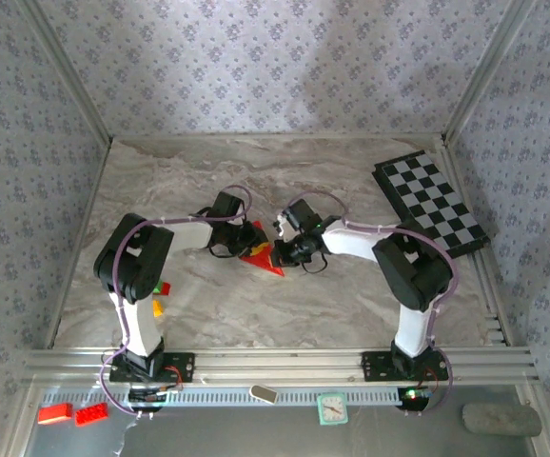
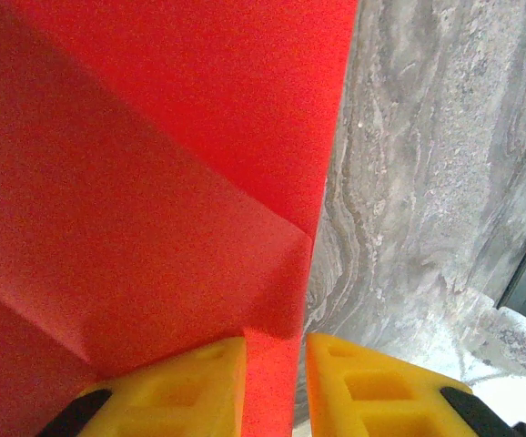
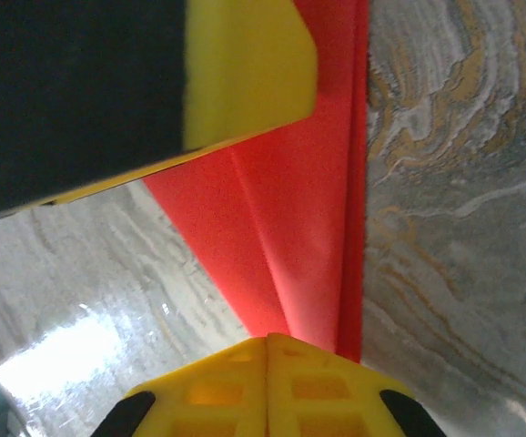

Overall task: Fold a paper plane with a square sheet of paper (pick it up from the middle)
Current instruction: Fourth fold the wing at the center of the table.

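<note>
The square sheet of paper (image 1: 261,255) is bright red, folded into a pointed wedge, and lies mid-table between both grippers. My left gripper (image 1: 246,238) comes at it from the left. In the left wrist view the red paper (image 2: 154,182) has a diagonal fold, and my left gripper (image 2: 276,382) stands narrowly open: one yellow finger (image 2: 190,382) rests over the paper, the other just off its edge. My right gripper (image 1: 289,251) meets the wedge from the right. In the right wrist view the paper's (image 3: 299,228) creases run into my right gripper (image 3: 268,341), shut on its narrow end.
A black-and-white checkered board (image 1: 432,202) lies at the back right. Small coloured bits (image 1: 161,290) sit by the left arm. Red bricks (image 1: 70,413), a small clock (image 1: 331,407) and a grey lump (image 1: 500,419) lie in front of the rail. Marble table (image 1: 351,295) surrounds the paper.
</note>
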